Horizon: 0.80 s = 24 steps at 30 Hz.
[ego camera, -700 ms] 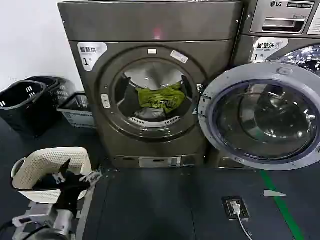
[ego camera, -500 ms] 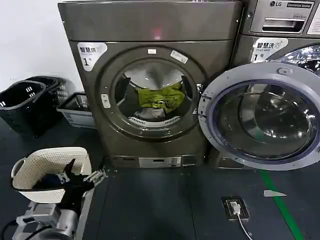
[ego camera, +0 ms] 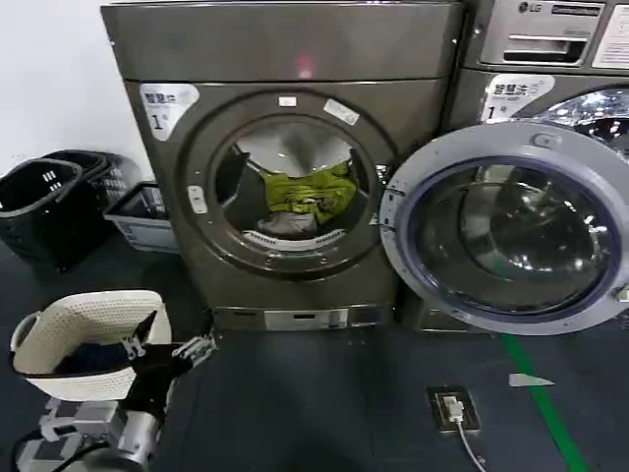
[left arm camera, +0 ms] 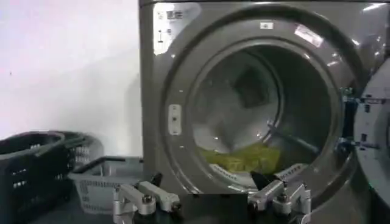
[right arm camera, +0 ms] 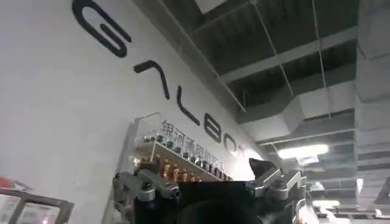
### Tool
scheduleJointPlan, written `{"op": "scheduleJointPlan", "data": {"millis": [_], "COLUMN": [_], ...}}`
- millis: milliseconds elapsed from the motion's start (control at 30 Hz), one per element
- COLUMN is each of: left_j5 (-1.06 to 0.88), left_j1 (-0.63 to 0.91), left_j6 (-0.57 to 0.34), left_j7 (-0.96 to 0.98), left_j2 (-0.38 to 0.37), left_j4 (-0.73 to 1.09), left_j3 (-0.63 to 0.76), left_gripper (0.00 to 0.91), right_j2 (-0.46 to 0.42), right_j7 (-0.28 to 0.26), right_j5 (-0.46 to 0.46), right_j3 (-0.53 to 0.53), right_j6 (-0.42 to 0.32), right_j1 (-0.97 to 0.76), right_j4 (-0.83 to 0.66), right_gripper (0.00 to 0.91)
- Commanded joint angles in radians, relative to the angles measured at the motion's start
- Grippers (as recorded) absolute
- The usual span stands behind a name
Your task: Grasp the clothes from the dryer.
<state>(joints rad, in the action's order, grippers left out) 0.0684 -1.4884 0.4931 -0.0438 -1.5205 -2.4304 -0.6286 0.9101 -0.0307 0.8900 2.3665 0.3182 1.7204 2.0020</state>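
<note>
Dryer (ego camera: 285,167) sits a bit nearer and further left in head view vs before. Left hand (ego camera: 169,352), fingers spread and empty, low by white basket (ego camera: 69,329). Clothes (ego camera: 300,192) inside drum w/ door (ego camera: 506,231) open. Should lift, aim straight thru porthole, keep fingers wide till over the green piece.

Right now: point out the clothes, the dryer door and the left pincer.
clothes (ego camera: 300,190), head view, lime-green piece in the drum.
dryer door (ego camera: 413,167), head view, grey rim.
left pincer (left arm camera: 213,182), left wrist view, midway between open fingertips.
</note>
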Motion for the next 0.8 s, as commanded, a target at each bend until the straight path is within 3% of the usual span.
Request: {"op": "scheduleJointPlan", "data": {"millis": [33,667,800], "left_j5": [-0.003,-0.015,-0.017], "left_j1": [0.001,-0.012,-0.015], "left_j6": [0.001,-0.003,-0.004], "left_j7": [-0.002,-0.008,-0.010], "left_j2": [-0.001,-0.001,-0.003], "left_j4": [-0.003,-0.007,-0.011], "left_j3": [0.004,0.001,0.003], "left_gripper": [0.907,0.907,0.907], "right_j2": [0.000,0.006,0.002], "right_j7": [-0.001,-0.012,-0.023], "right_j5": [0.005,0.003,0.007], "right_j3": [0.002,-0.012,-0.017], "right_j6": [-0.004,-0.010,-0.048], "right_j1": [-0.001,-0.007,-0.006], "right_j4": [0.000,-0.001,-0.003], "right_gripper": [0.907,0.907,0.907]}}
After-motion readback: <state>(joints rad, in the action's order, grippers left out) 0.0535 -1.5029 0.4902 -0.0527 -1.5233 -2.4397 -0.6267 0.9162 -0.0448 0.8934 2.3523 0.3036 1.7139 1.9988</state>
